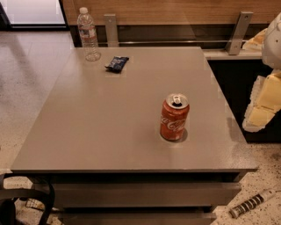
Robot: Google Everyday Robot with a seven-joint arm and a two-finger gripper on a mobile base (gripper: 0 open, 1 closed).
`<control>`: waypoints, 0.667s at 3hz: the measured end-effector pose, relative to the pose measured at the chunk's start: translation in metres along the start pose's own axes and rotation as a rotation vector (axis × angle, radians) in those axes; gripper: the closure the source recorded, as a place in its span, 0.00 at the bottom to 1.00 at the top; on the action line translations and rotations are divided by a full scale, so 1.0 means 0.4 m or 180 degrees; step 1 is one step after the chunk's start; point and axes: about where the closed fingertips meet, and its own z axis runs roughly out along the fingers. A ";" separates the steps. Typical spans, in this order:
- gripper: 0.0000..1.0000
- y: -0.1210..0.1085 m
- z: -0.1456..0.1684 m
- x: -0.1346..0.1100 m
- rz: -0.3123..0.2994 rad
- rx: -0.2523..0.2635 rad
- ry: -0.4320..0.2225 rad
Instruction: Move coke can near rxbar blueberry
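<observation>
1. looks like an office break area or canteen rather than a home.
2. has a polished, speckled terrazzo floor (30,66) catching daylight at top left.
3. holds 1 plain grey table (109,140) before a wood-panelled wall (175,11) with metal brackets (239,30).
4. shows packaged fare on top: coke can (174,117), rxbar blueberry (117,63), water bottle (88,34).
5. includes a robot gripper (262,105) just past the table's right edge.

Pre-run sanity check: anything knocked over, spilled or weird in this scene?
Nothing spilled or tipped: coke can and water bottle stand upright on the table; the rxbar blueberry lies flat beside the bottle. Only oddity: a striped rod-like object lies on the floor off the table's front right corner; the gripper hangs beyond the table's right edge.
</observation>
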 end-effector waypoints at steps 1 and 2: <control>0.00 0.000 -0.002 -0.001 0.0002 0.0009 -0.0009; 0.00 0.001 0.002 -0.002 0.0059 -0.0006 -0.0211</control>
